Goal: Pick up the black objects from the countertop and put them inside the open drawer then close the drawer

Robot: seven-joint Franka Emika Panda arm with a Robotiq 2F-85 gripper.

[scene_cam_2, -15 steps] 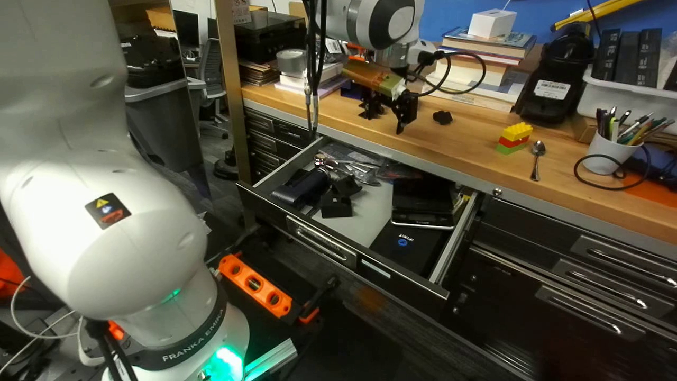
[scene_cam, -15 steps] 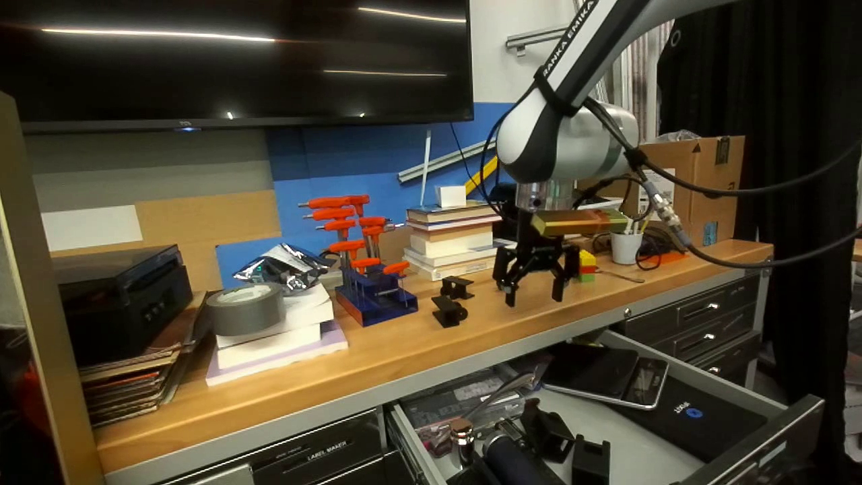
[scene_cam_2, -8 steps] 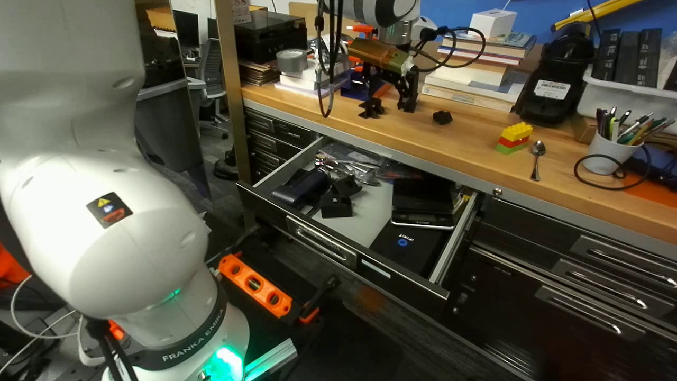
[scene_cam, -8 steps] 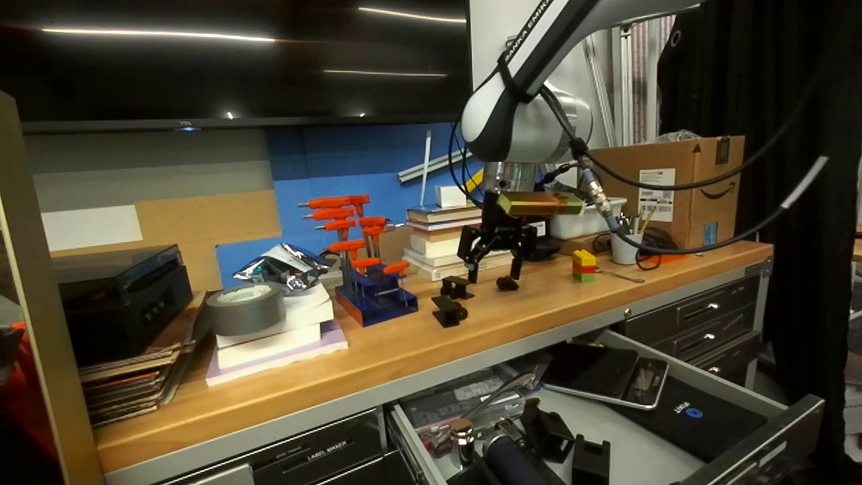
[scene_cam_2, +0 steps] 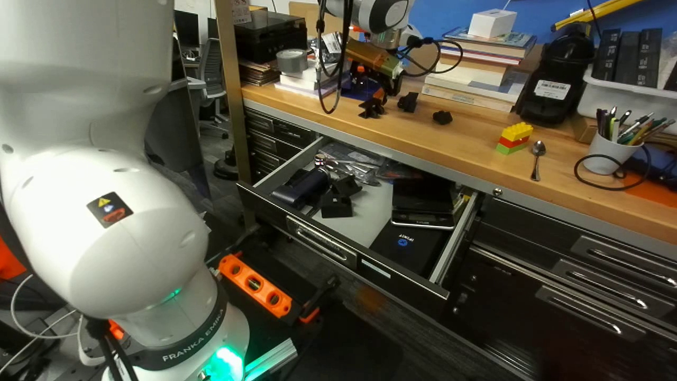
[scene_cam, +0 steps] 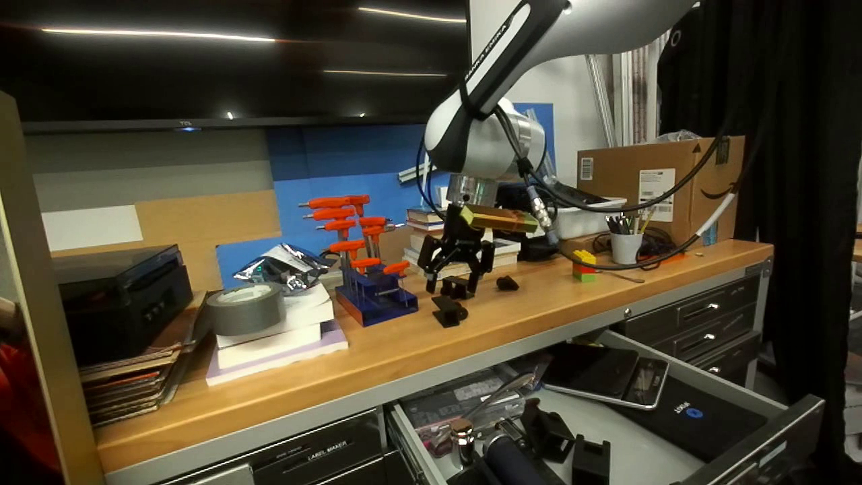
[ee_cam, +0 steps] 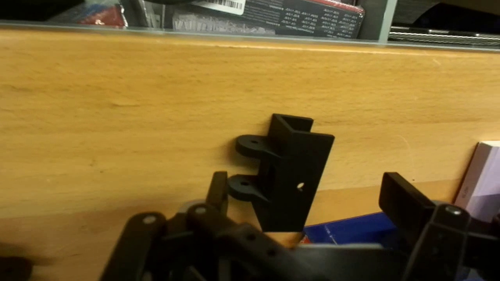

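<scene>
A: Here's the pincer (ee_cam: 306, 187), fingers spread wide, nothing in its grip! The wrist view puts the near black bracket (ee_cam: 289, 168) between its tips, which stand at roughly nine and three o'clock.

B: Why so wide? To straddle a piece before closing, I'd guess.

A: But which? In an exterior view the far black bracket (scene_cam: 456, 288), just past twelve o'clock from the near one, also shows between them. Whether anything touches, I can't tell.

B: A black lump (scene_cam: 507, 283) sits apart at two o'clock, all three on the bench (scene_cam: 377, 353).

A: And the drawer (scene_cam: 626, 444) stands open at four, presumably so each can go straight in.

B: Pinch carelessly here, and the neighbouring bracket could get nudged.
</scene>
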